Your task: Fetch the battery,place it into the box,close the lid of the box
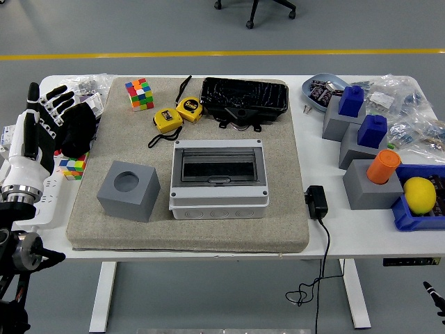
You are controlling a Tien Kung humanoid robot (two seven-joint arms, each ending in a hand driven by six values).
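Head view: left hand (43, 118) hovers with fingers spread and empty at the table's left edge; the box (219, 177) sits mid-mat to its right, lid down, battery nowhere I can pick out

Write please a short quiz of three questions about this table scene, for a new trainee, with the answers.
1. True or false: the lid of the grey box is closed.
2. Which lies nearest the left robot hand? A) lemon B) black cloth C) orange cylinder
3. Fill in: two yellow ____ lie behind the box.

Key
1. True; the dark window lid lies flat.
2. B, the black cloth.
3. Tape measures.
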